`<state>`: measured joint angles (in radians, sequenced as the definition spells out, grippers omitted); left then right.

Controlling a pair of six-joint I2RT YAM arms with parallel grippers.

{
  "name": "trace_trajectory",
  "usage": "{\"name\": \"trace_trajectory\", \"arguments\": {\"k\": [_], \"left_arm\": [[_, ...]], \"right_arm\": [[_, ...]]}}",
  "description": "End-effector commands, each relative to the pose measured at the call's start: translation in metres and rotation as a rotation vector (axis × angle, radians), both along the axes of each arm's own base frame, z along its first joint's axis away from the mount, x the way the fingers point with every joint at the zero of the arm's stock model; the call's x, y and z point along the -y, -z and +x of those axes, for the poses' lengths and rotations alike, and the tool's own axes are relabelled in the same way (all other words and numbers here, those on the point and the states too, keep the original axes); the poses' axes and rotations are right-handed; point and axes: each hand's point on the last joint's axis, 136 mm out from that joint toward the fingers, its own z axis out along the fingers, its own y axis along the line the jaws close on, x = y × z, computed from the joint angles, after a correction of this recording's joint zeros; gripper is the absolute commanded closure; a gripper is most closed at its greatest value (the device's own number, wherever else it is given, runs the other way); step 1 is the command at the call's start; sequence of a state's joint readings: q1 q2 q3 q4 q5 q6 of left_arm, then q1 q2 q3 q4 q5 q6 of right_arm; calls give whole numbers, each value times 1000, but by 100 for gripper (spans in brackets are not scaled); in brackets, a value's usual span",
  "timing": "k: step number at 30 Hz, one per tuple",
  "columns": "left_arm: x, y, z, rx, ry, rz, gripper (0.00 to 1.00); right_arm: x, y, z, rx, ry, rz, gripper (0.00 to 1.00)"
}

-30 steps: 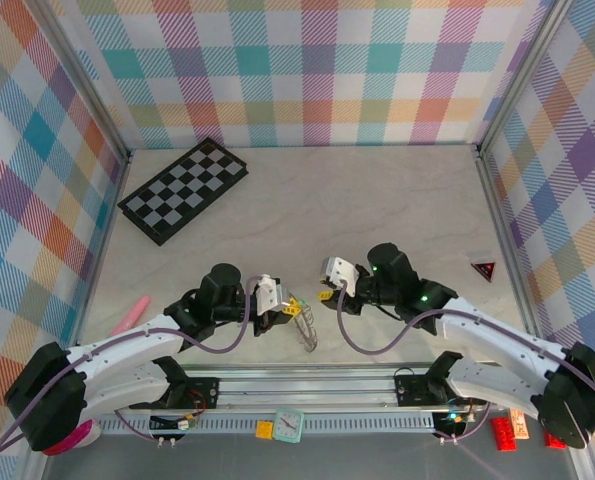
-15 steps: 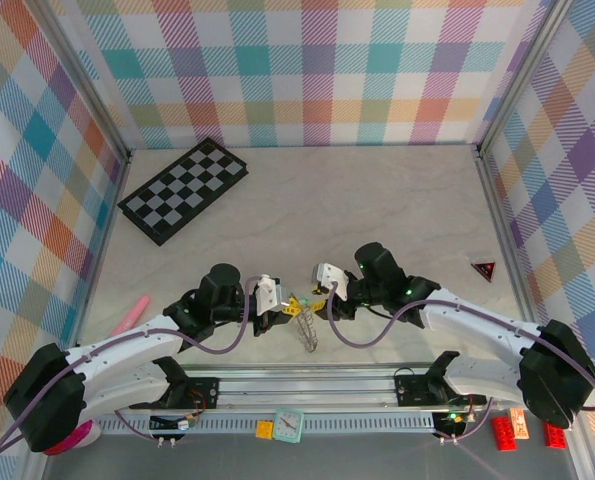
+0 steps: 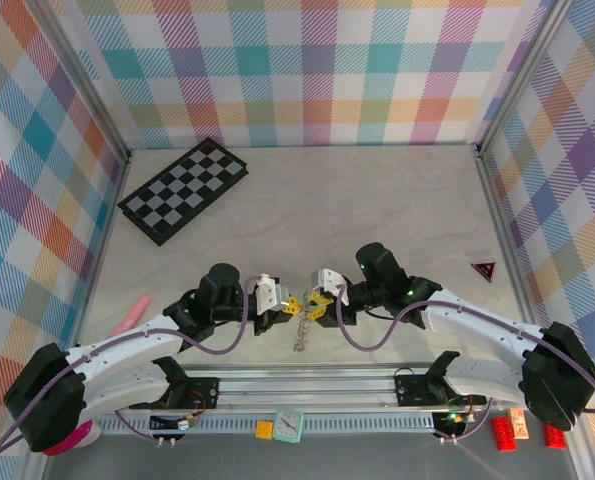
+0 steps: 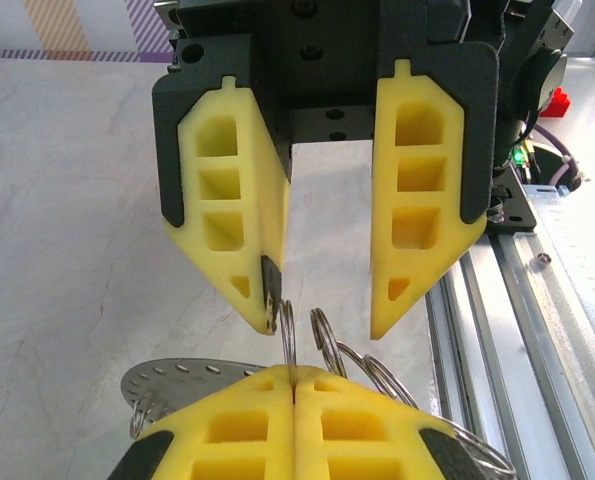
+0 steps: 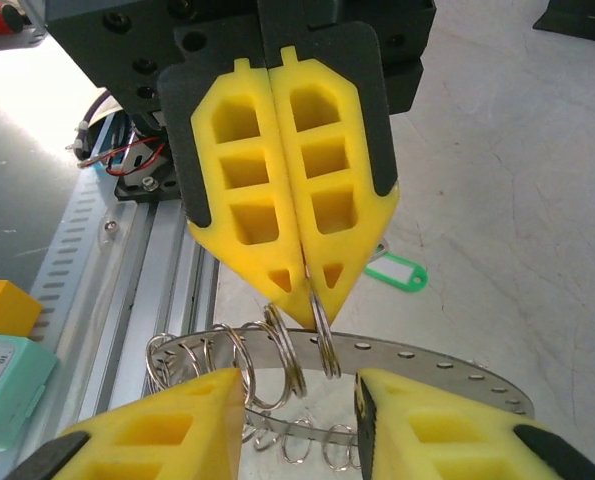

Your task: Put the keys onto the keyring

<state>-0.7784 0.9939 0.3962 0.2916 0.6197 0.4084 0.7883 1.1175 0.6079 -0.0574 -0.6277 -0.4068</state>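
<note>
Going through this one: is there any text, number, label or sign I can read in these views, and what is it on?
No text here is legible enough to quote.
Small clock at the near edge: dial markings too small to read.
Red triangle on the table: dark mark inside, too small to make out.
Green key tag: pale insert, no writing legible.
</note>
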Motion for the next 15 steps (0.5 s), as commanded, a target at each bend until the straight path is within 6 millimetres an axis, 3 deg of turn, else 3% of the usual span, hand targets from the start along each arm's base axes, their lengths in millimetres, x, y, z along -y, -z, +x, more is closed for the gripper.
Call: {"name": "trace_trajectory", "arguments": {"k": [1, 8, 15], "left_arm": [[4, -11, -4, 33, 29, -44, 100], [3, -11, -1, 44, 9, -43, 100], [3, -12, 0, 48, 5, -42, 100]], "right_arm": [[-2, -15, -8, 3, -47, 40, 67], [7, -6, -4, -16, 7, -37, 65], [2, -14, -17, -85, -51, 5, 63]]}}
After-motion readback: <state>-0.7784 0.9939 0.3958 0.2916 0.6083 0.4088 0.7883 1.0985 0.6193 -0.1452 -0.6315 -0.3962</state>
